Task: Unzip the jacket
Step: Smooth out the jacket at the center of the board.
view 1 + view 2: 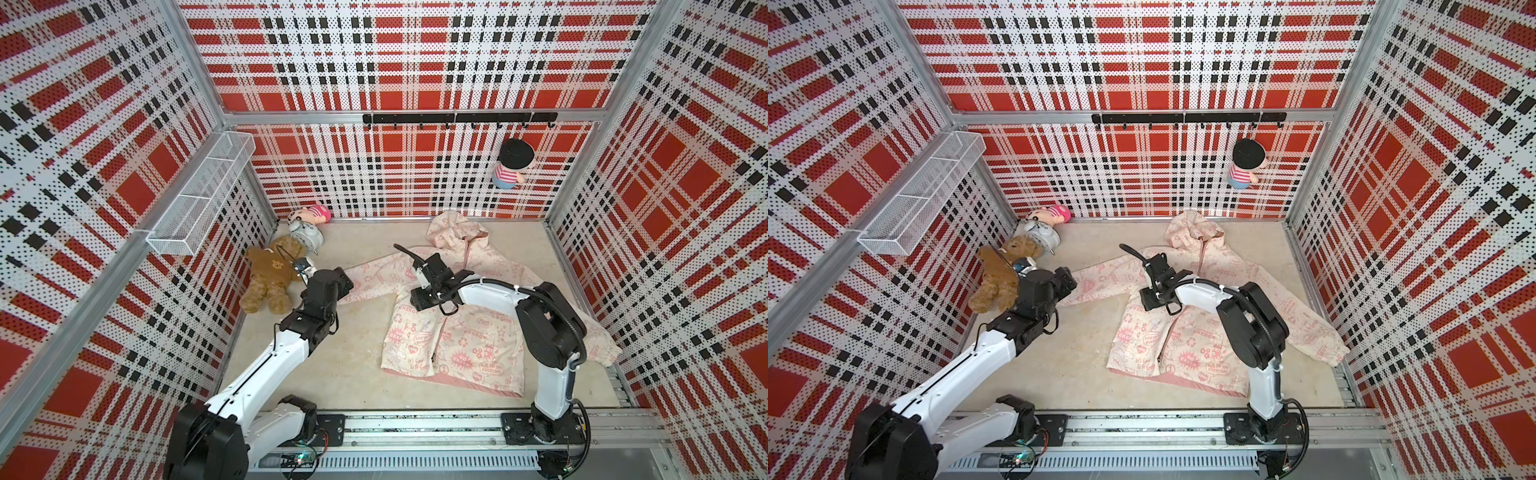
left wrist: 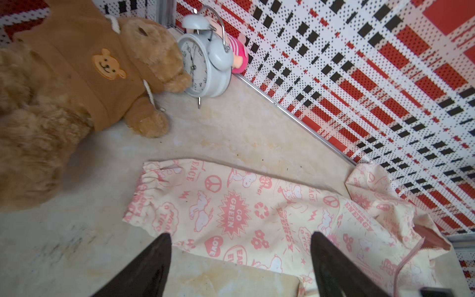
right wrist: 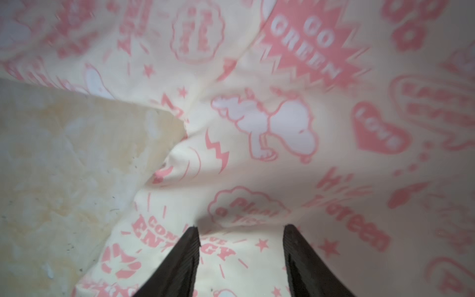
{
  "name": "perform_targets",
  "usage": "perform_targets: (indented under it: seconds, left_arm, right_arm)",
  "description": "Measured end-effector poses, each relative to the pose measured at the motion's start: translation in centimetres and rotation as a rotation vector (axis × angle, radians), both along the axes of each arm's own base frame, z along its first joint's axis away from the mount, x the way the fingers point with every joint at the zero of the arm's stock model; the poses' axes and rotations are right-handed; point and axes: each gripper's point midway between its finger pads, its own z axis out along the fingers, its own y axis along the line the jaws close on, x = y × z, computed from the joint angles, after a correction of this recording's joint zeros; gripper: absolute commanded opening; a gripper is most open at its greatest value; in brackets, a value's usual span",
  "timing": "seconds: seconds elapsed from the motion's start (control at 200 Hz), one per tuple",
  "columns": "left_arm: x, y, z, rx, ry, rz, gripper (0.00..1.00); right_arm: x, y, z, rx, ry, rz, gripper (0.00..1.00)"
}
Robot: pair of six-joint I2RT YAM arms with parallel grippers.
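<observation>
The cream jacket (image 1: 478,332) (image 1: 1187,345) with pink prints lies flat on the floor in both top views, hood toward the back wall and pink hem toward the front. Its pink zipper (image 1: 437,340) runs down the front. My left gripper (image 2: 240,239) hovers open over the outstretched sleeve (image 2: 231,205), close to the cuff, and it holds nothing. My right gripper (image 3: 241,231) stands open just above the jacket's chest (image 3: 282,128), beside the armpit fold, with bare fabric between its fingers. In a top view the right wrist (image 1: 432,282) covers that spot.
A brown teddy bear (image 1: 270,278), a white alarm clock (image 1: 307,237) and a pink doll (image 1: 318,212) sit in the back left corner. A striped doll (image 1: 513,164) hangs from the hook rail (image 1: 457,118). A wire basket (image 1: 199,195) juts from the left wall.
</observation>
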Motion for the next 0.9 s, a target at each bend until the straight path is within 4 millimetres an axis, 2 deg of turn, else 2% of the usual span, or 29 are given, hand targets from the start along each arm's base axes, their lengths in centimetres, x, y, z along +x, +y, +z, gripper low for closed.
perform_targets:
  seconds: [0.04, 0.1, 0.175, 0.331, 0.416, 0.506, 0.611, 0.696, 0.741, 0.807, 0.902]
  left_arm:
    - [-0.3, 0.6, 0.3, -0.003, -0.009, 0.018, 0.84]
    - [-0.7, 1.4, 0.8, -0.006, -0.021, 0.04, 0.83]
    - [-1.1, 2.2, 1.5, -0.009, -0.039, 0.063, 0.82]
    - [-2.1, 3.2, 2.7, -0.012, -0.077, 0.094, 0.82]
    - [-2.6, 3.6, 3.2, -0.01, -0.091, 0.106, 0.82]
    - [-3.0, 3.9, 3.6, -0.003, -0.097, 0.119, 0.84]
    - [-3.3, 4.1, 3.7, 0.009, -0.096, 0.12, 0.88]
    - [-3.3, 4.1, 3.5, 0.021, -0.086, 0.116, 0.9]
    - [-3.4, 4.1, 3.4, 0.026, -0.079, 0.111, 0.9]
    - [-3.4, 4.0, 3.3, 0.03, -0.073, 0.106, 0.91]
    - [-3.4, 3.8, 3.2, 0.029, -0.068, 0.09, 0.91]
  right_arm:
    - [-0.9, 0.5, -1.2, -0.019, 0.017, 0.018, 0.56]
    - [-1.3, 2.3, -0.5, 0.026, 0.01, 0.037, 0.54]
    - [-2.3, 4.2, -1.0, 0.053, 0.019, 0.075, 0.52]
    - [-4.5, 9.0, -0.7, 0.168, 0.042, 0.158, 0.48]
    - [-6.5, 11.9, -0.6, 0.243, 0.067, 0.222, 0.48]
    - [-8.7, 13.7, -0.4, 0.306, 0.111, 0.269, 0.51]
    - [-10.2, 14.2, -0.1, 0.359, 0.146, 0.277, 0.59]
    - [-11.1, 13.0, 0.5, 0.351, 0.163, 0.248, 0.62]
    - [-11.3, 12.2, 1.4, 0.347, 0.161, 0.228, 0.63]
    - [-11.1, 11.5, 4.0, 0.354, 0.13, 0.196, 0.64]
    - [-10.2, 10.7, 9.9, 0.406, 0.031, 0.147, 0.65]
